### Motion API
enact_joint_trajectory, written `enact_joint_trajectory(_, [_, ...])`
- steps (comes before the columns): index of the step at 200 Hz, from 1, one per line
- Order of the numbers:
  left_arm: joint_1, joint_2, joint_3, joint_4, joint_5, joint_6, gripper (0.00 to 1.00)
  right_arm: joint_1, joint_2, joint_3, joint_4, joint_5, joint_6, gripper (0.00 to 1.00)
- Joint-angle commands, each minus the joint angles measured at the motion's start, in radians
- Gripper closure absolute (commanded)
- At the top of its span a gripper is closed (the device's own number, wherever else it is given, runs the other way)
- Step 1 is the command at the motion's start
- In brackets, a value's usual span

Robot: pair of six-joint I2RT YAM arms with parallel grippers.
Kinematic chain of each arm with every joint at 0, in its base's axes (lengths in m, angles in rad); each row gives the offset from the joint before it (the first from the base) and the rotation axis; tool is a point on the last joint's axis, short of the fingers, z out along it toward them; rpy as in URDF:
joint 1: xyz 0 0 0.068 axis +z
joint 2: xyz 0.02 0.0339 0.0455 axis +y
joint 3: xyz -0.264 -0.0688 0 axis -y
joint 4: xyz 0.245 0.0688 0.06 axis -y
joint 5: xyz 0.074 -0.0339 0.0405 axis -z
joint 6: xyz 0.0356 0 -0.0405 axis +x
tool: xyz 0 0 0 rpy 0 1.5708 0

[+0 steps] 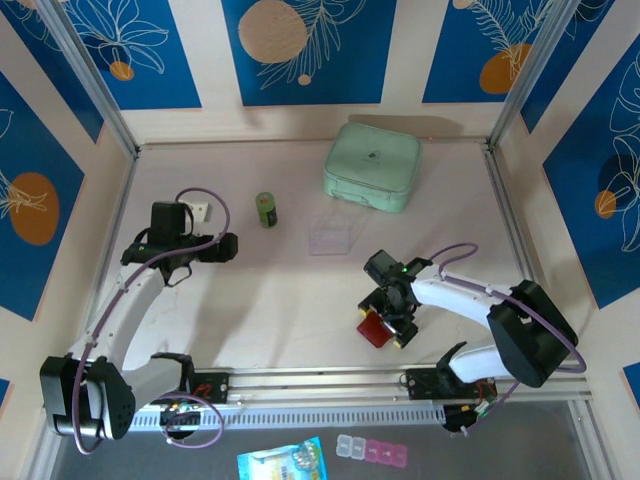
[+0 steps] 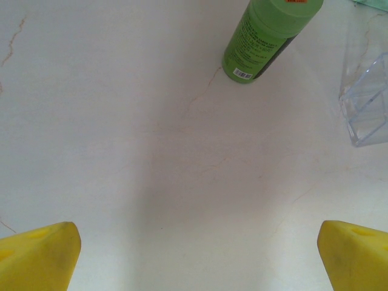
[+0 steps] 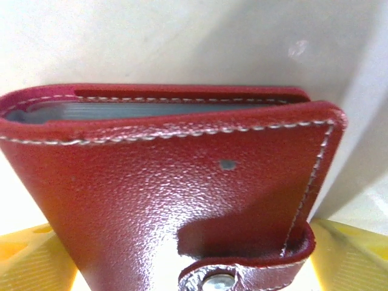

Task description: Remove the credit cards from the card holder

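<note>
Card holder: red, snap strap fastened. Right pincer: astride card holder, likely to steady it; open, not clamped. Left pincer: well left of card holder, wide, idle.

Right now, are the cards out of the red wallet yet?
Not yet. Done: nothing; the card holder is closed, its snap strap fastened, no cards out. In hand: the right gripper straddles it; it's open, not squeezing. The left gripper hangs open over the table. Left: unsnap, open, pull cards out.
</note>
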Motion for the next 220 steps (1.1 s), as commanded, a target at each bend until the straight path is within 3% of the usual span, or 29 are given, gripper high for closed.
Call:
enact_joint_trajectory(1, [-0.002,0.002,0.014,-0.017,0.007,0.017,0.00,0.001,0.006,0.019,0.021,0.007,-0.023,0.10])
enact_joint_trajectory(79, [-0.002,0.001,0.016,-0.023,0.003,0.009,0.00,0.030,0.005,0.088,-0.042,0.070,-0.082,0.19])
enact_joint_trajectory(124, [-0.002,0.008,0.023,-0.012,0.074,-0.112,0.00,0.066,0.047,0.151,-0.044,0.087,-0.138,0.21])
enact_joint_trajectory(168, [-0.015,-0.003,-0.029,0.055,0.196,-0.248,0.00,0.096,0.143,0.240,-0.122,0.126,-0.178,0.12])
enact_joint_trajectory(220, [-0.027,-0.028,-0.086,0.092,0.203,-0.283,0.00,0.078,0.153,0.193,-0.056,0.113,-0.147,0.08])
